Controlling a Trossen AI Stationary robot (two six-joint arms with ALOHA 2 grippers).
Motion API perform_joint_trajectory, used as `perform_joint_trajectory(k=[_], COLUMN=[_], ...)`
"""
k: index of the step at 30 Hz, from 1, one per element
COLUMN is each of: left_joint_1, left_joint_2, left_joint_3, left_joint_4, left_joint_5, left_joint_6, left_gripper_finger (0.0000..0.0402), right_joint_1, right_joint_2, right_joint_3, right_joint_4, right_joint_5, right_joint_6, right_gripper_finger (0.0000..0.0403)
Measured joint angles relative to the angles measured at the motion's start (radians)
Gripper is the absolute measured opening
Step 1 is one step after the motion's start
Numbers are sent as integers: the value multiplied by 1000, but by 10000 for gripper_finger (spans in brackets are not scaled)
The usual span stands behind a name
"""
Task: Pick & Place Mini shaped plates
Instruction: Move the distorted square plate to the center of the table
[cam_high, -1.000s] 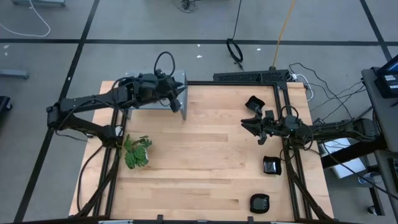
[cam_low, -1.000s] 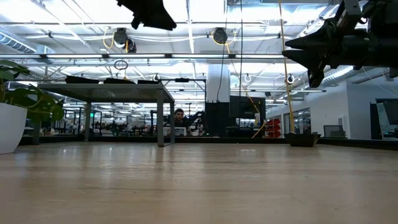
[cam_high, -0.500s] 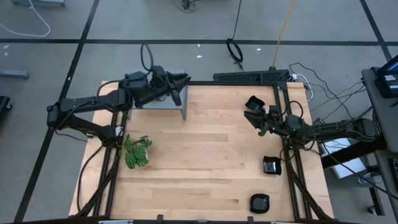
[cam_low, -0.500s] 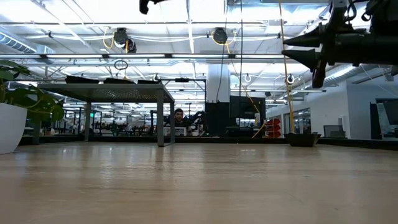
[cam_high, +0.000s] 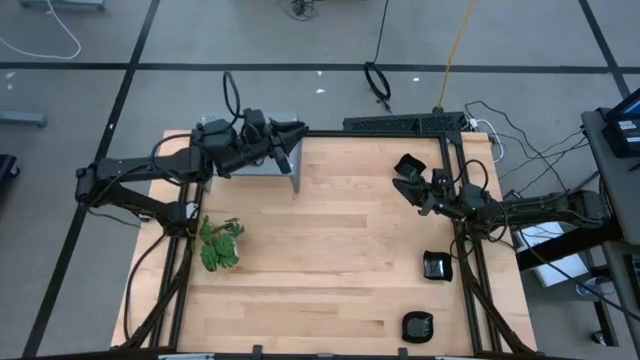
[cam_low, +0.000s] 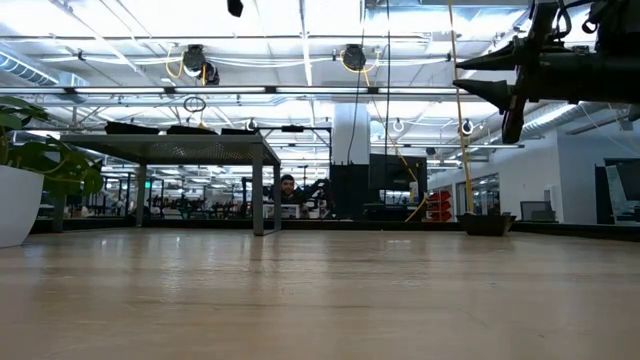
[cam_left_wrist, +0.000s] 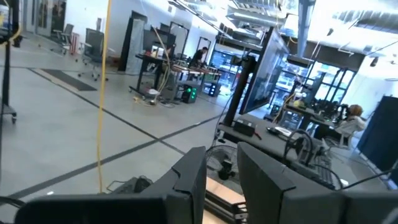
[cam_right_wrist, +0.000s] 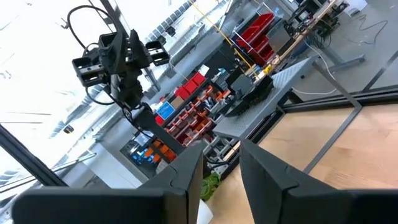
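Observation:
Three small glossy black plates lie on the wooden table's right side: one (cam_high: 437, 266) mid right, one (cam_high: 418, 325) near the front edge, one (cam_high: 406, 163) toward the far edge. More dark dishes (cam_low: 130, 127) rest on top of the grey shelf (cam_high: 265, 165) at the far left. My left gripper (cam_high: 292, 137) hovers above the shelf's right end, pointing about level, open with nothing between its fingers (cam_left_wrist: 186, 180). My right gripper (cam_high: 408, 187) hangs in the air beside the far right plate, open and empty (cam_right_wrist: 221, 174).
A potted green plant (cam_high: 220, 243) stands near the table's left edge. Black frame rails (cam_high: 462, 250) run along the table's right side, close to the plates. The middle of the tabletop (cam_high: 330, 250) is bare wood. A person (cam_low: 288, 186) sits far off in the room.
My left gripper has risen and drawn back toward the table's far edge over the shelf, tipping up from slanting slightly down to about level and rolling. My right gripper has stayed in place but has rolled about its own axis. No plate has moved.

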Motion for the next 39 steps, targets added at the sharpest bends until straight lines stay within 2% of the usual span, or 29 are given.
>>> perform_joint_trajectory(k=[15,27,33,35,39], left_joint_1=[-59,-71,-71,-71,-70], left_joint_2=[0,0,0,0,0], left_joint_3=[0,0,0,0,0], left_joint_4=[0,0,0,0,0], left_joint_5=[1,2,2,2,2], left_joint_6=[-5,-5,5,13,32], left_gripper_finger=[93,93,93,93,93], right_joint_1=[0,0,0,0,-2], right_joint_2=[0,0,0,0,-1], right_joint_3=[0,0,8,28,137], right_joint_4=[17,21,16,-44,-299], right_joint_5=[0,0,3,7,68], right_joint_6=[-13,-216,-201,-228,-347], right_gripper_finger=[93,93,93,93,95])
